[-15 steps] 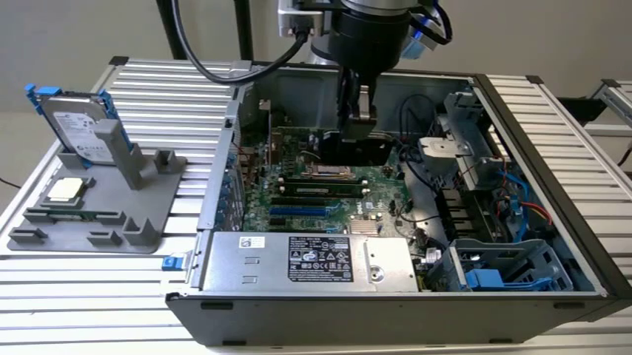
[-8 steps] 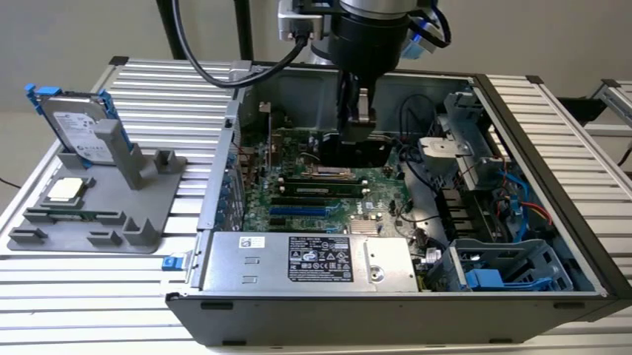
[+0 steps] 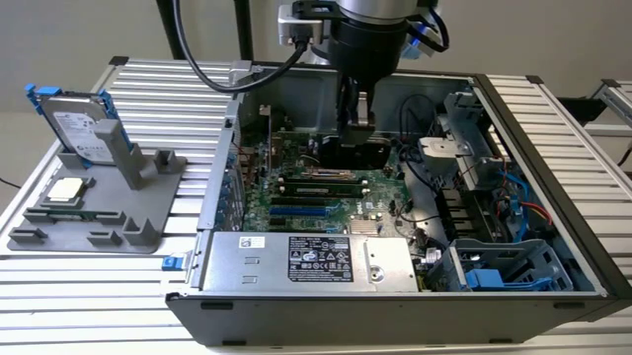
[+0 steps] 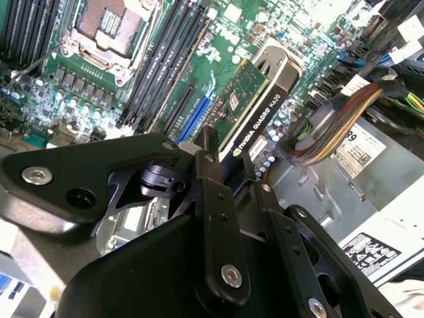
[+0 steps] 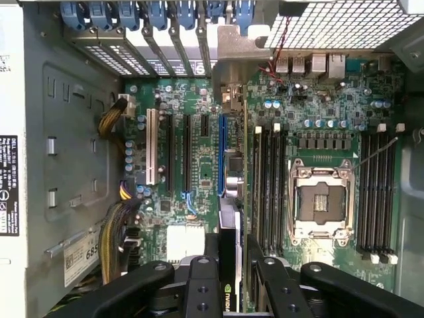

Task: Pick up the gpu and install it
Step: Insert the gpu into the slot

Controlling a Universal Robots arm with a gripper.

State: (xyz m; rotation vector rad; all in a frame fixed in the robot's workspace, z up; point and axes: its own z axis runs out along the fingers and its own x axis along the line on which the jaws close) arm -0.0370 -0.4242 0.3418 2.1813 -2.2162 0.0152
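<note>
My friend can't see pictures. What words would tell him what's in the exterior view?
A robot arm's end effector reaches down into an open computer case, holding the gpu above the green motherboard. On the exterior view's left, a grey stand on the table holds a hard drive in a blue frame and a small square silver chip.

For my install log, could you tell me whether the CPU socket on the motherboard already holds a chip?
No, in the first wrist view the CPU socket lies open and bare, without a chip.
</note>
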